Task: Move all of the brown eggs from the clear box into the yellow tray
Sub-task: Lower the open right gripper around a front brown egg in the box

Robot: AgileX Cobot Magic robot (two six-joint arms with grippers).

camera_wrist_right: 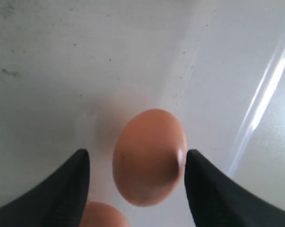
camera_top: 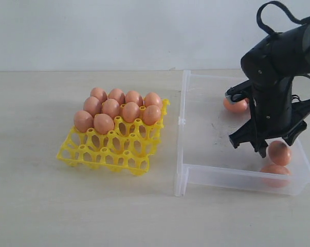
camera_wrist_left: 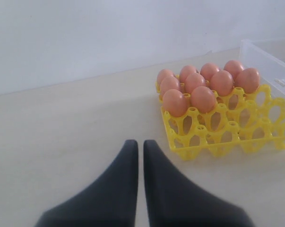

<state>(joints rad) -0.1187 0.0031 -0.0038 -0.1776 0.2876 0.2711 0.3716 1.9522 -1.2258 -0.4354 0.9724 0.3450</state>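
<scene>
Ten brown eggs [camera_top: 111,108] are seated in the yellow tray [camera_top: 106,157], filling the two rows farthest from the exterior camera plus two cups of the third, with the ten nearest cups open. Over to the clear box [camera_top: 196,175], just beside the tray on its right, and that's where the right gripper [camera_wrist_right: 137,153] is, pointing down at the box floor near the front right corner. Its jaws are about half open, and one loose egg [camera_top: 279,153] sits right between them. In the right wrist view there's a clear strip of floor between the egg and one finger [camera_wrist_right: 66,184], while the other finger [camera_wrist_right: 213,189] is right up against the shell, touching or just off it, too close to call. Nothing is clamped. A second egg [camera_top: 275,172] lies just beside the first, against the front wall of the box, and a third egg [camera_top: 235,106] rests farther back, partly hidden behind the arm [camera_top: 270,77]. The left gripper [camera_wrist_left: 138,146] is well away from all this, hovering over bare table [camera_wrist_left: 62,142] with the tray ahead of it. Its two dark fingers [camera_wrist_left: 118,189] sit nearly together with only a thin slit between them, holding nothing.
</scene>
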